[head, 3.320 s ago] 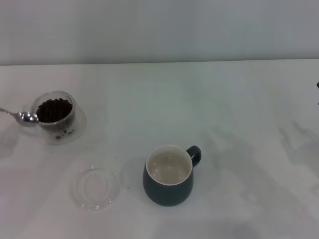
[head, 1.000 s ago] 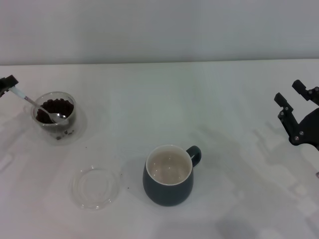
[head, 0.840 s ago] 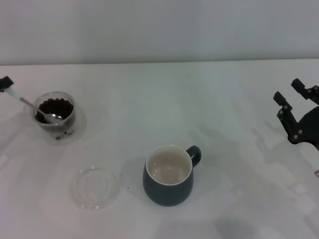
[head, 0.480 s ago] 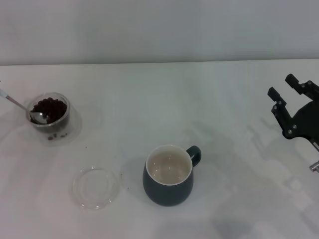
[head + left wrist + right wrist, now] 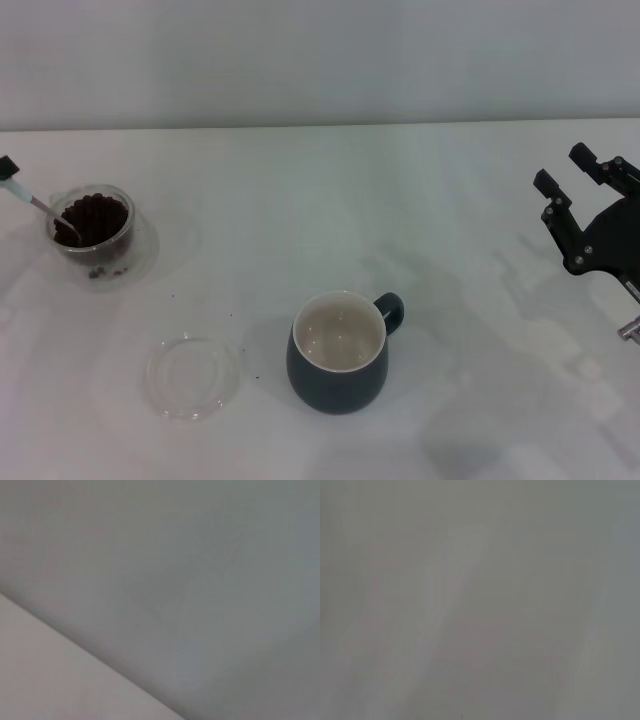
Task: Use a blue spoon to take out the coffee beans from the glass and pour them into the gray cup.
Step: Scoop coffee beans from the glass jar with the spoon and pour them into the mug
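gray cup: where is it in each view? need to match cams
Head view: the gray cup stands low at centre on the table, handle toward the robot's right, between the clear saucer and the right pincer.
Left wrist view: not in it.
Right wrist view: not in it.
Shared landmark: only the pale table surface; nothing else matches.

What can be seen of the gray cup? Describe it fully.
The gray cup is a rounded dark blue-gray mug, ceramic by its look, with a cream-white inside and one loop handle pointing to the robot's right and away. It stands upright on the white table, near the front middle, and looks empty: no beans show inside. Nothing touches it. A flat clear saucer lies apart on its left; the glass sits farther off.
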Tool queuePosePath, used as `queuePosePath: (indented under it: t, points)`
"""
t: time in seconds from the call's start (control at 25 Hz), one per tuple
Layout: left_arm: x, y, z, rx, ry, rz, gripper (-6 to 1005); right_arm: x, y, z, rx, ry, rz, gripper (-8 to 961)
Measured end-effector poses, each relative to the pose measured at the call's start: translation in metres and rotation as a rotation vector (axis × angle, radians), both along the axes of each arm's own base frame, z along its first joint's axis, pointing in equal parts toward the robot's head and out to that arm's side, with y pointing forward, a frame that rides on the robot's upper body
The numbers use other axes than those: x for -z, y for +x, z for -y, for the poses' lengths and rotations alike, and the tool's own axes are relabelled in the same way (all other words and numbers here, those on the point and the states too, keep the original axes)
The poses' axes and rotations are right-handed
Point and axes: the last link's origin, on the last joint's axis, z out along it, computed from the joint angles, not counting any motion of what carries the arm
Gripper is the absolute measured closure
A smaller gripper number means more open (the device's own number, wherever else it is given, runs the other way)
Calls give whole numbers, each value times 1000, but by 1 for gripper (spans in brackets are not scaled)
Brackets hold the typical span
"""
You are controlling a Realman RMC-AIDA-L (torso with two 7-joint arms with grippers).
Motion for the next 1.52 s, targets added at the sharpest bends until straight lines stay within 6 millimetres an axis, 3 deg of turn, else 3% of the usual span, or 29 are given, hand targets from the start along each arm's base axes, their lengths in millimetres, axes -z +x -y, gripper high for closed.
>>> queuePosePath:
  t: [0.28,0.72,1.52]
  points:
    - [8,-6,9,-57,19,74,875,0,-2,0,-6,2,-5,533]
    - [5,-21,30,-115,78,193,875,0,-3,-2,-11,3,-7,532]
    - [-4,-24,38,-124,149,305,875,-1,-3,-3,-4,8,-5,530]
